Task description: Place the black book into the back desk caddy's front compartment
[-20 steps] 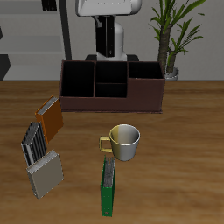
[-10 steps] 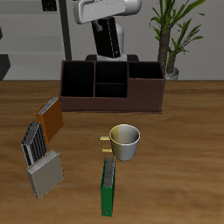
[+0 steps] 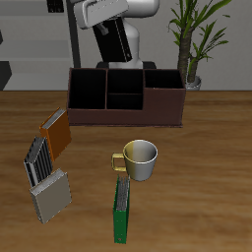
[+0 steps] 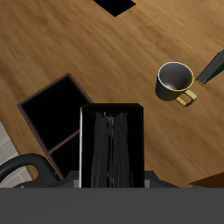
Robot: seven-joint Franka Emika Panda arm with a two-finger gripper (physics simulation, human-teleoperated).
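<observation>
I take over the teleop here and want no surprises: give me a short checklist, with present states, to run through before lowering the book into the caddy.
1. Black book held in the tool: ok, it hangs tilted above the table.
2. Book over the back desk caddy: cannot tell; it hangs high behind it.
3. Book squared up with the front compartment: not ok, it is tilted.
4. Front compartment free: ok, only black lining shows.
5. Mug, green book, orange book and grey file holder out of the path: ok, all nearer the table's front edge.
</observation>
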